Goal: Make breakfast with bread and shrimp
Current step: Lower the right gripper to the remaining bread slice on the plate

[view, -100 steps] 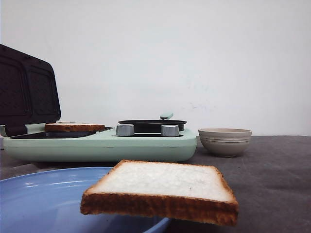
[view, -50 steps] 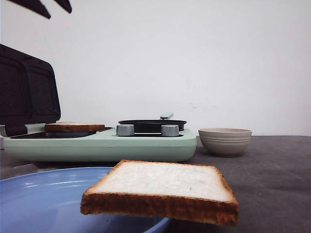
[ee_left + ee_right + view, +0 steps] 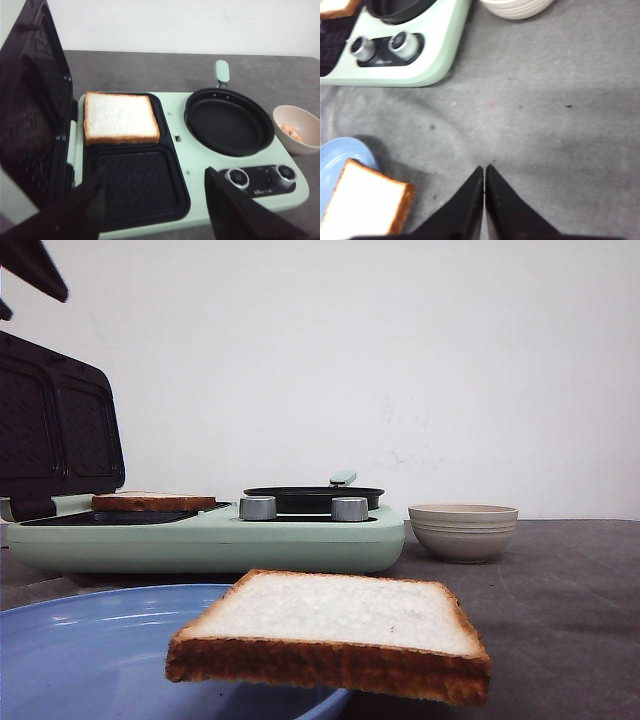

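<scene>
Hovering spread above mint-green breakfast maker point(image 3: 200, 165), left tool point(image 3: 157, 200); lying on its rear grill plate, one untoasted white bread slice point(image 3: 120, 117); resting on blue plate point(image 3: 90, 640) nearby, second slice point(image 3: 335, 630); pressed together, right tool point(image 3: 484, 172).

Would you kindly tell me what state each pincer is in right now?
Left pincer: open, holding nothing.
Right pincer: closed, holding nothing.
</scene>
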### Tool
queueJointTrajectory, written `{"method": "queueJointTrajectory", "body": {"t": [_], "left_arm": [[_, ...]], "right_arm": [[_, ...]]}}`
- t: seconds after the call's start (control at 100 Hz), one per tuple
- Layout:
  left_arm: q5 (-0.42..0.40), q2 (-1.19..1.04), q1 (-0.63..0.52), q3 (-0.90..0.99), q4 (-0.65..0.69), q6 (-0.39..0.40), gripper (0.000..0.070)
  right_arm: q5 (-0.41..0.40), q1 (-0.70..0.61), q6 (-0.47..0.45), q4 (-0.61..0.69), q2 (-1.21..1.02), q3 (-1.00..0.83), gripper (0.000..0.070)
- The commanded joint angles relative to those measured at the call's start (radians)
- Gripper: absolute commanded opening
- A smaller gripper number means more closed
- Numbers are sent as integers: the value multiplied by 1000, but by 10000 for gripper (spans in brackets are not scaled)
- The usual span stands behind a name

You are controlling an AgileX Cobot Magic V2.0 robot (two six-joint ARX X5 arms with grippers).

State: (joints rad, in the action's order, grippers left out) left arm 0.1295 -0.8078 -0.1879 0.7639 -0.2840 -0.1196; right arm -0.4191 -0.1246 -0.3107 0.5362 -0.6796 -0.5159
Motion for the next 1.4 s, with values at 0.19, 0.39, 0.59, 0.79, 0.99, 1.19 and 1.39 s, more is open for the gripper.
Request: {"method": "queueJointTrajectory", "body": {"t": [0.19,0.39,0.59,0.79,0.99,1.19,1.39], "left_arm": [[-2,62,-3,-76,-4,-63,312],[-2,63,-3,-85,-22,-56,312],[-2,63,-3,-85,-62,-47,313],[13,65,-3,-85,-124,-51,312],[51,111,-3,-87,-70,-53,313],[29,206,-3,-113,-101,-58,317],[-52,317,-2,-120,-204,-48,399]], "right_arm": [[-22,-4,8,-4,-5,-12,0],[-56,-4,7,-3,-5,-12,0],[-64,-4,7,17,-5,-12,0],[-105,-20,11,65,-6,-10,47],[-112,-93,-56,64,-6,26,343],[-142,-176,-159,-15,-6,72,343],[-160,-248,-283,-158,-6,154,343]]}}
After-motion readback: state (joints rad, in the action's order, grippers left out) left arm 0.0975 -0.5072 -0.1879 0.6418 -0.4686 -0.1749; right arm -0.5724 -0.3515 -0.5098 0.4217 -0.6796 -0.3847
